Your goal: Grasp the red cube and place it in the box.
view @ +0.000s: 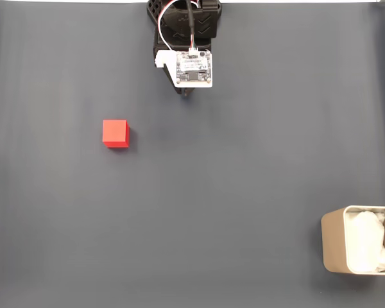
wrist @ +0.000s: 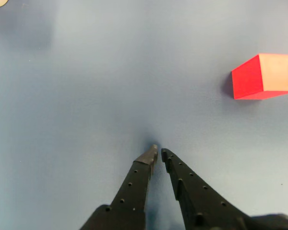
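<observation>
Jaws: black, nearly closed, empty, tips low over the dark grey worktop (view: 244,192).
Small bright red cube (view: 115,133): alone, apart.
Beige metallic rounded box (view: 333,247): white padding inside.

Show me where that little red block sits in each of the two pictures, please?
Fixed view: the red cube lies left of centre on the dark mat, below and left of the arm's white circuit board.
Wrist view: the red cube sits at the right edge, above and right of the pincer, apart from it.
Shared landmark: the pincer tips just below the board in the fixed view.
</observation>
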